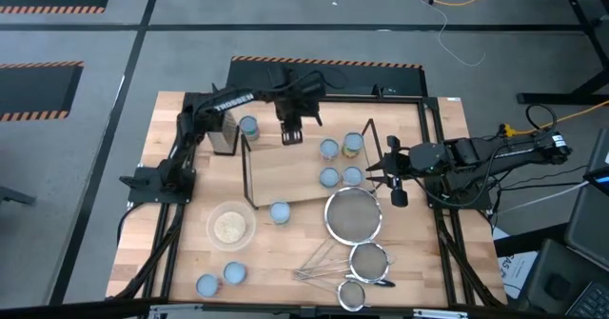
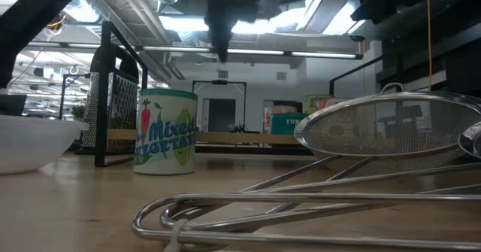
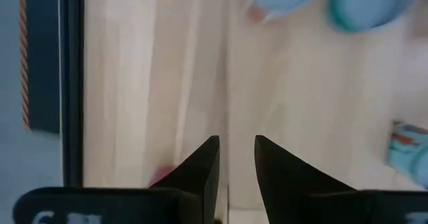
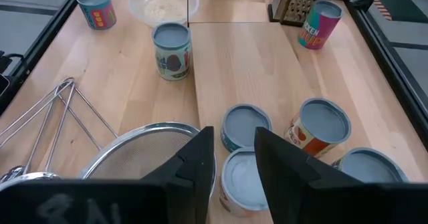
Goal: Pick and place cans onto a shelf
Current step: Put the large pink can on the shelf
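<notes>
The shelf [image 1: 290,171] is a light-wood board with black wire frames at both short ends. Several cans [image 1: 341,162] stand on its right part and also show in the right wrist view [image 4: 321,127]. One can [image 1: 248,126] stands by the shelf's left end. One [image 1: 279,212] stands just in front of the shelf and shows in the low view [image 2: 165,132]. Two [image 1: 221,279] stand near the table's front left. My left gripper [image 1: 292,133] hangs over the shelf's far edge, narrowly open and empty [image 3: 236,160]. My right gripper [image 1: 395,184] hovers right of the shelf, narrowly open and empty [image 4: 234,154].
A dark box grater [image 1: 225,133] stands at the shelf's left end. A clear bowl of grains [image 1: 231,227] sits at the front left. Three wire-mesh strainers [image 1: 354,214] lie at the front right, below my right gripper. The shelf's left half [image 1: 281,167] is bare.
</notes>
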